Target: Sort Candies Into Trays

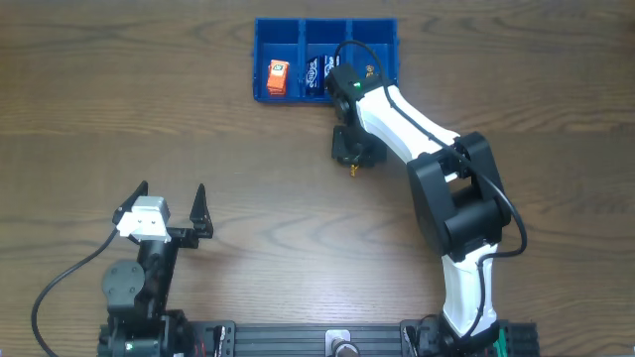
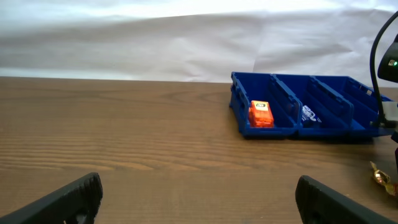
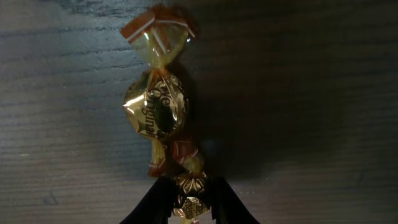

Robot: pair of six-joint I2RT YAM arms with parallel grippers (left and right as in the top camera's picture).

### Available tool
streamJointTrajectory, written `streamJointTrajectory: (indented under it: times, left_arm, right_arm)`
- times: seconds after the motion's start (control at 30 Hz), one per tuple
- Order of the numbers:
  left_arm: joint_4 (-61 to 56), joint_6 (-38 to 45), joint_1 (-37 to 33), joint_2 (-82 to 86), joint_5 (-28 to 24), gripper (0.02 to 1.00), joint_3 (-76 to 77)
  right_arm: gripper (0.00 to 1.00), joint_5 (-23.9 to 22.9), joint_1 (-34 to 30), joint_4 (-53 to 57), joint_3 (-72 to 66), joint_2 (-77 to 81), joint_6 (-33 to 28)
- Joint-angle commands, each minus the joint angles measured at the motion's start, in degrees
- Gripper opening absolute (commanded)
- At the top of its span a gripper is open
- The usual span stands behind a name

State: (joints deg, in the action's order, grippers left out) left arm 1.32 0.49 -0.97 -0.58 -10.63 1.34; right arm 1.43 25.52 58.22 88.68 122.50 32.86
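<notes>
Nearest the bases, the left end effector (image 1: pixel 171 193) sat released, its fingers spread wide above the wooden surface (image 1: pixel 149 119). Farther up, the right end effector (image 3: pixel 186 200) was clenched on the body of a gold candy (image 3: pixel 155 109). The candy had a crinkled, shiny foil body, and the translucent amber twist at its far end fanned out. It lay across the wood grain just short of the tray; I could not tell whether it touched the wood. Beyond it, the blue tray (image 1: pixel 260 50) held an orange candy (image 1: pixel 277 79) in its left compartment and blue-wrapped candies (image 1: pixel 316 71) in the middle one.
</notes>
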Motion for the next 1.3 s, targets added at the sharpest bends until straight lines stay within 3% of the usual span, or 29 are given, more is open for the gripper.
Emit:
streamJointTrajectory:
  times: [0.03, 0.17, 0.33, 0.4, 0.63, 1.13, 1.23, 1.3]
  left_arm:
    - [1.9, 0.8, -0.2, 0.4, -1.4, 0.998, -1.1]
    - [1.9, 0.8, -0.2, 0.4, -1.4, 0.998, -1.1]
    - [1.9, 0.8, -0.2, 0.4, -1.4, 0.998, -1.1]
    - [1.9, 0.8, -0.2, 0.4, -1.4, 0.998, -1.1]
    - [1.9, 0.8, -0.2, 0.4, -1.4, 0.998, -1.1]
    - [1.9, 0.8, -0.2, 0.4, -1.4, 0.998, -1.1]
    - [1.9, 0.8, -0.2, 0.4, -1.4, 0.998, -1.1]
    - [1.9, 0.8, -0.2, 0.4, -1.4, 0.996, -1.1]
  right_arm:
    - [0.119, -1.9, -0.5, 0.5, -0.5, -6.2, -0.1]
    - [0.121, -5.4, -0.5, 0.7, -0.1, -13.0, -0.1]
    - [0.126, -18.4, -1.5, -0.1, 8.7, -15.6, -0.7]
    - [0.130, -21.3, -2.4, -6.0, 11.1, -15.6, -5.4]
    - [0.134, -22.8, -6.1, -17.2, 11.2, -12.1, -9.2]
    - [0.148, -21.9, -6.5, -18.1, 11.0, -2.5, -8.9]
    - [0.259, -21.9, -6.5, -17.6, 11.0, -2.5, -9.0]
    - [0.483, -21.9, -6.5, -17.5, 11.0, -2.5, -9.0]
